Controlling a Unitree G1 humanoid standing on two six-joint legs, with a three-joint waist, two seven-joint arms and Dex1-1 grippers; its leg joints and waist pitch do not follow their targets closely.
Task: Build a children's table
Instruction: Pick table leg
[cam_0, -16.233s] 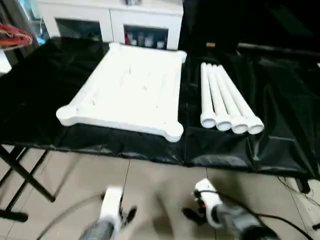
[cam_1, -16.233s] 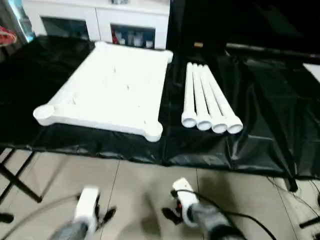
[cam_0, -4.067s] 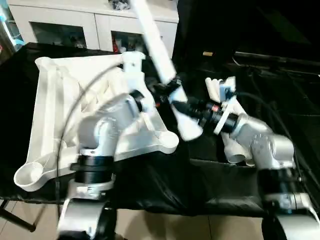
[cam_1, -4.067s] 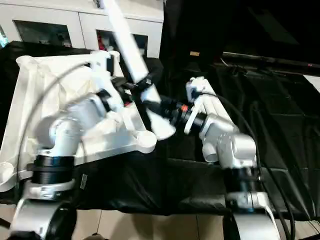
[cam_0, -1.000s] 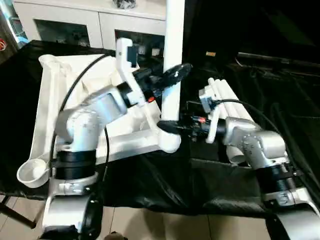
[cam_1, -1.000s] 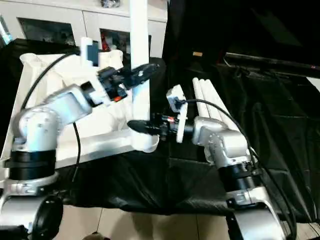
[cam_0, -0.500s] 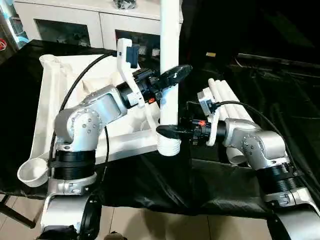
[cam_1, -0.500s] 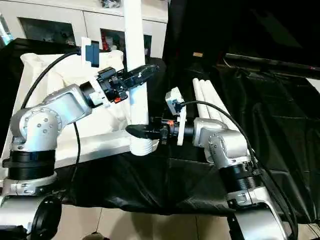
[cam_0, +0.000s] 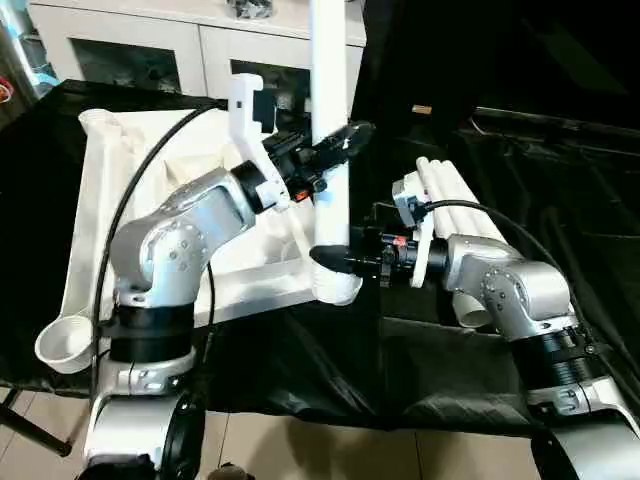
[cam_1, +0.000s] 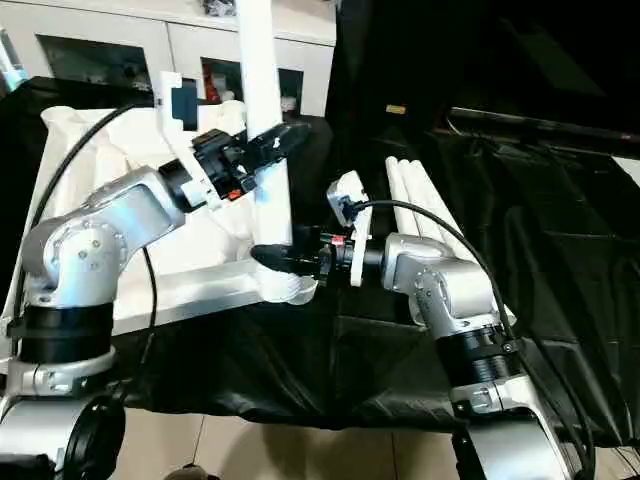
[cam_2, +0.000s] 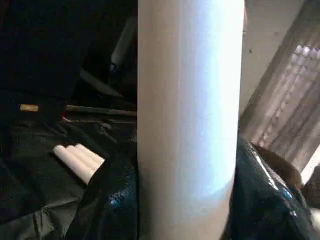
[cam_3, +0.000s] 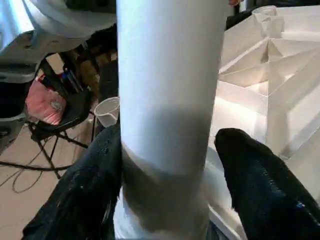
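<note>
White leg (cam_0: 331, 150) stands upright over tabletop's (cam_0: 100, 200) near corner socket; my left claw (cam_0: 330, 150) clamps it mid-shaft, right claw (cam_0: 335, 262) slack round its base w/ gaps. Leg could tilt, miss socket.

Head pair looking down, wrist cameras seemingly tight on leg (cam_2: 187, 115)

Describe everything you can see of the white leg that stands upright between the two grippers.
The leg is a long, smooth white tube that looks like plastic. It stands nearly upright, its top passing out of the picture, its wider ribbed lower end at the near right corner of the upturned tabletop. The left gripper is clamped on it partway up. The right gripper straddles it near the base, its black fingers standing apart from the tube. Whether the end is seated in the corner socket cannot be told.
</note>
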